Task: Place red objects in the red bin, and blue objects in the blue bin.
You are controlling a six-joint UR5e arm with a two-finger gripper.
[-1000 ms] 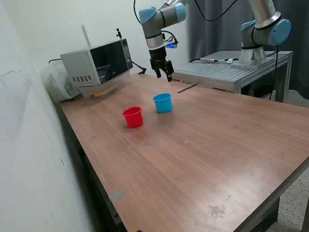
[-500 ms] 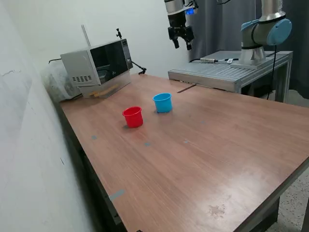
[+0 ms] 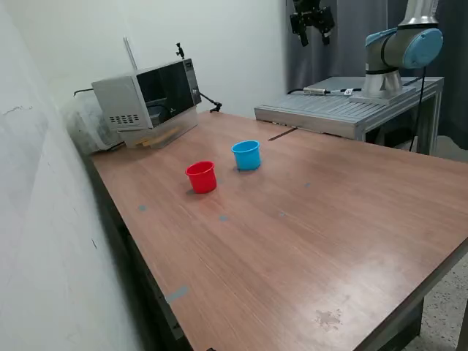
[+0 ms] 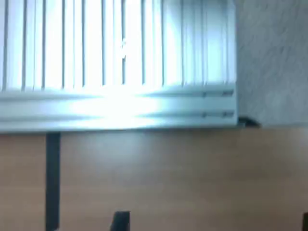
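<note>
Our gripper (image 3: 312, 20) hangs high at the far edge, fingers apart and seemingly holding nothing. The red bin (image 3: 201, 176) and blue bin (image 3: 246, 155) stand side by side on the table (image 3: 307, 241), well below and nearer, toward the exterior view's left. No cubes show.

Legible text, labels, brands, numbers, signs: none in either view.
Microwave (image 3: 150, 102): front panel and vented side carry no readable marking; controls too small to make out.
Red cup (image 3: 201, 176), blue cup (image 3: 247, 155): plain, unprinted.
Wooden surface (image 3: 307, 219): bare, scuff marks only, no lettering.
Ribbed metal platform (image 4: 118, 62): wrist view blurred, overexposed; no characters discernible.
</note>
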